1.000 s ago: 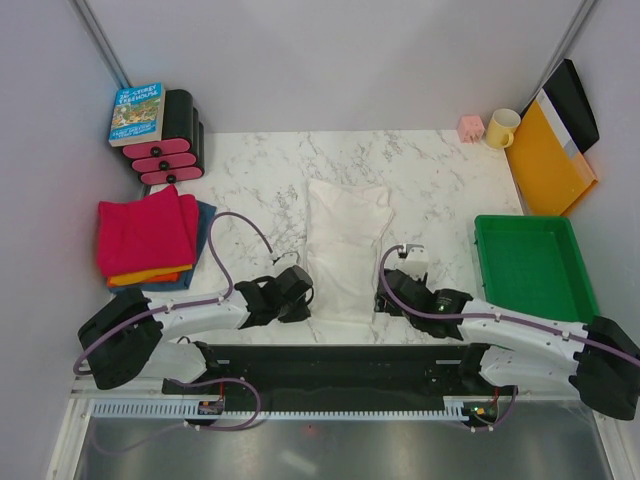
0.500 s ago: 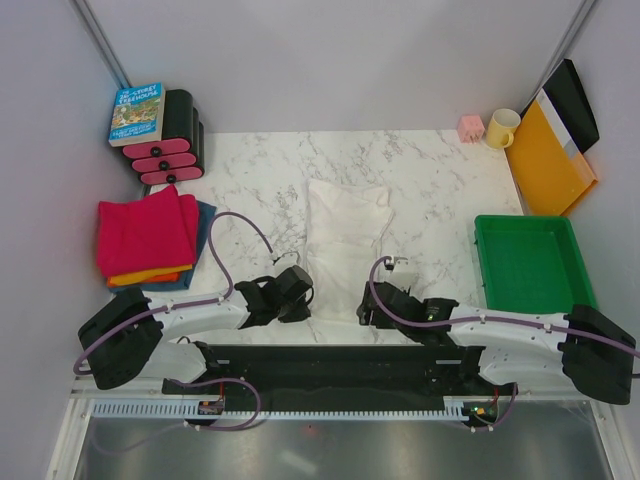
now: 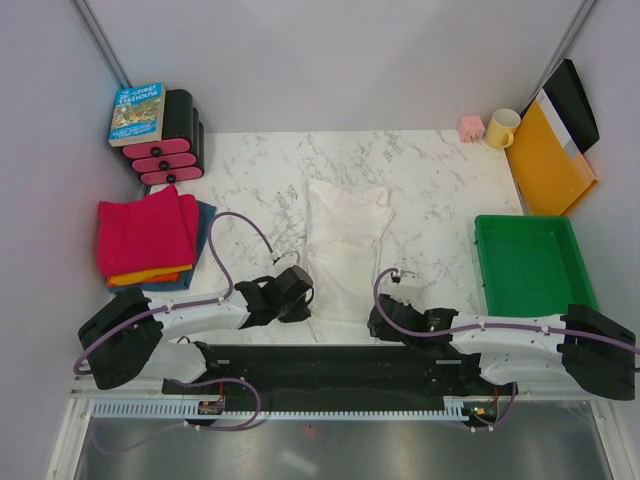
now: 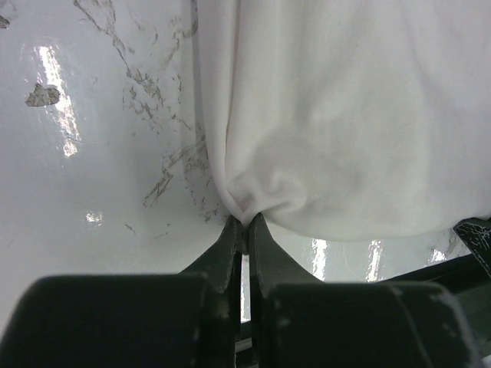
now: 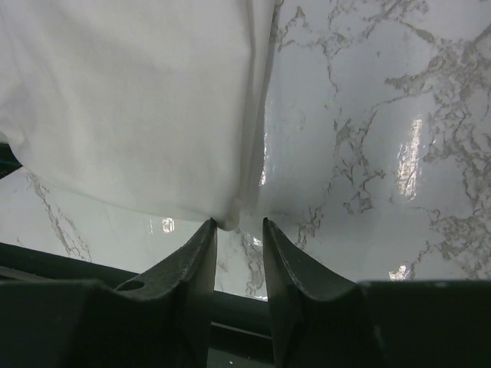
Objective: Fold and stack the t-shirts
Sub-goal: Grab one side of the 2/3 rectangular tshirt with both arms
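The cream-white t-shirt (image 3: 345, 240) lies in the middle of the marble table (image 3: 440, 180), folded into a long strip running away from the arms, its near hem just ahead of both wrists. The left gripper (image 4: 245, 222) is pressed together on the near-left corner, a small pucker of cloth nipped between its tips. The right gripper (image 5: 239, 224) stands at the near-right corner with its jaws apart. The layered corner sits at the mouth of the gap, though whether it touches a finger I cannot quite tell. The cloth looks thin, light and limp, so it will likely sag and slide rather than hold a shape. A clean fold wants both near corners pinched through all layers and lifted evenly. The stack of folded t-shirts (image 3: 145, 235) — magenta-pink on top — sits at the table's left side, well apart.
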`<state>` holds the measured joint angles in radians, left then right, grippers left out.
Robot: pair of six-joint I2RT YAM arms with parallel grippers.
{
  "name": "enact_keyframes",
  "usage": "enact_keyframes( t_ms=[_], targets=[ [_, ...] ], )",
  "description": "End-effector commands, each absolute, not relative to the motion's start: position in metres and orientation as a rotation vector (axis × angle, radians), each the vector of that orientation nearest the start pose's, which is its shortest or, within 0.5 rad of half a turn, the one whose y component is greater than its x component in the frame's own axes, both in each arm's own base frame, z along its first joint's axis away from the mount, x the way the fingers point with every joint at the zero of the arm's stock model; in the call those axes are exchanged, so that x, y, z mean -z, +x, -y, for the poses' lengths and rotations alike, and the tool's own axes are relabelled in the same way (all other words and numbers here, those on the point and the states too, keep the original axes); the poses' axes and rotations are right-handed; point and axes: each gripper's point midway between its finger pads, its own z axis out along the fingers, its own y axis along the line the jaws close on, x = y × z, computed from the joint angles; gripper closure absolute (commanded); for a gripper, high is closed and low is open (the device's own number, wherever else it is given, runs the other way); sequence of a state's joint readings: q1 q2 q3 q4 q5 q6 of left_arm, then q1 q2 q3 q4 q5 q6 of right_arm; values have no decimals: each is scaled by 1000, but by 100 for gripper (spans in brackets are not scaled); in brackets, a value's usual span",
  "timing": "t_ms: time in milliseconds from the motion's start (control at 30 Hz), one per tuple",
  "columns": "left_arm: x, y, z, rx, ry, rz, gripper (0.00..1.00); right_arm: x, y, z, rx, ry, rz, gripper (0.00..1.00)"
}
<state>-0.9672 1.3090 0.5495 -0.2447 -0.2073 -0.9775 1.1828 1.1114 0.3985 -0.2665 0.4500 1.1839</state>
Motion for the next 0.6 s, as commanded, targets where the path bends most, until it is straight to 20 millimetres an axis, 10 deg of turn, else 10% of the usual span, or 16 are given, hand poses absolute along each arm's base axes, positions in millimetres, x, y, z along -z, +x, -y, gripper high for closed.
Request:
enact_keyframes(
  t_ms=[0, 233, 567],
  targets=[
    [-5, 154, 223, 409, -98, -2660, 98, -7, 130, -202, -400, 214, -2483, 63],
    [-6, 154, 223, 408, -90, -2658, 98, -25, 142, -205, -417, 216, -2405, 48],
    [-9, 155, 225, 415, -81, -2652, 98, -30, 152, -216, -367, 161, -2382, 51]
  ],
)
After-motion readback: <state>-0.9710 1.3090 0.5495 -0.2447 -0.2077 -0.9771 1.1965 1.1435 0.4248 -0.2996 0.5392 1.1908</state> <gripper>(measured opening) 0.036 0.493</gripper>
